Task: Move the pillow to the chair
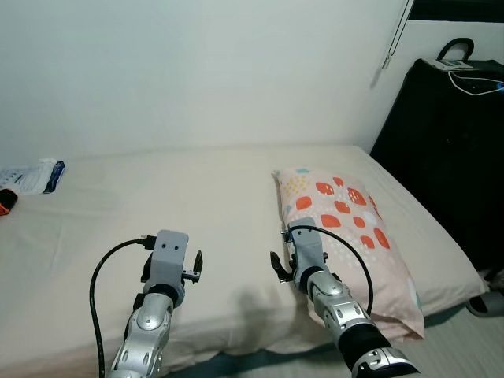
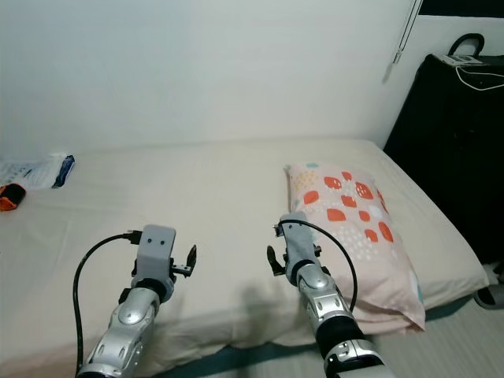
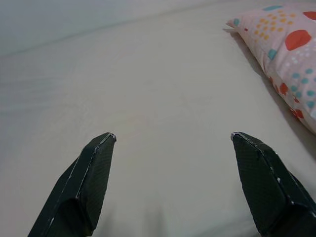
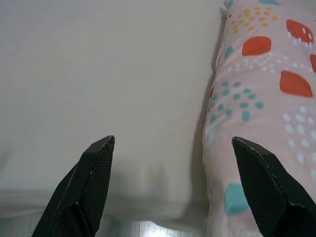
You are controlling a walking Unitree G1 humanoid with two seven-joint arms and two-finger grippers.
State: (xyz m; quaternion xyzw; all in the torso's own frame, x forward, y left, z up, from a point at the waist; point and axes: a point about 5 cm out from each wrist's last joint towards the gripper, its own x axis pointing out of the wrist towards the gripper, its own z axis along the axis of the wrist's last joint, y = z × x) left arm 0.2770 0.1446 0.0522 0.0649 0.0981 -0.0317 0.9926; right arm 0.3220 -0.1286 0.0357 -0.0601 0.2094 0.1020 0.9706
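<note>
The robot is at the approach step. The pillow [image 1: 350,236] lies on the right part of the bed [image 1: 157,205], untouched. The right gripper [image 4: 173,143], fingers spread and empty, hovers just beside its near left edge; the left gripper [image 3: 173,138], also spread, hangs over bare sheet. Next, both should probably close in around the pillow. A white wall [image 1: 197,71] stands behind; a black case [image 1: 449,150] is at the far right.

Head cameras look forward and down over the bed [image 1: 197,205]; both wrist cameras skim it closely, sharing the pillow [image 4: 261,98].
</note>
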